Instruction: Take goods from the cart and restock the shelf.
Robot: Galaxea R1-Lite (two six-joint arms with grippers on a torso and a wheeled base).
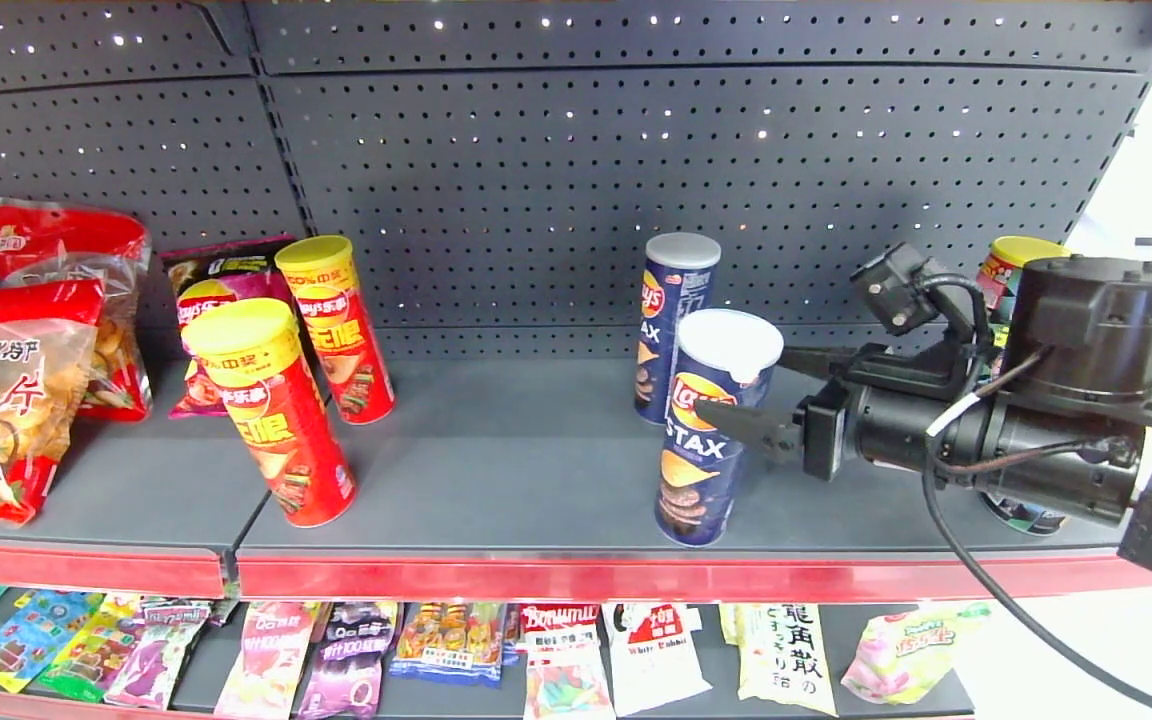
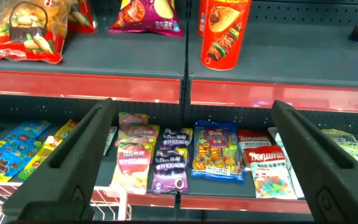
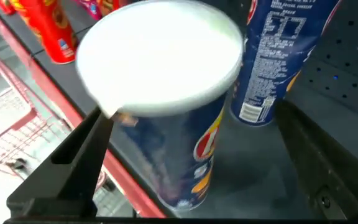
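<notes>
while the right gripper (image 1: pixel 746 385) reached in from the right at the upper part of the front blue can (image 1: pixel 711 440), its jaws stood parted wider than the can, one finger on the far side and one on the near side, so the claw straddled the can without clamping it; the right wrist view showed clear space between the can's wall and one finger. the can stood on the shelf (image 1: pixel 536 470) close to the red front lip (image 1: pixel 536 578), leaning slightly, directly in front of a second blue can (image 1: pixel 671 320) of the same kind. that spot made sense as a row: like goods lined front to back, just as the two red cans (image 1: pixel 271 420) stood in their own row farther left, with the crisp bags (image 1: pixel 6 390) at the far left. a side-on grasp high on the can probably suited the tall, narrow tube, keeping the fingers off the neighbour behind. the right gripper looked about to close on this item. the left gripper (image 2: pixel 185 168) hung lower, fingers spread wide and empty, facing the packets (image 2: pixel 216 149) on the lower shelf, near the cart (image 3: pixel 5 124), likely placed for the next pick
</notes>
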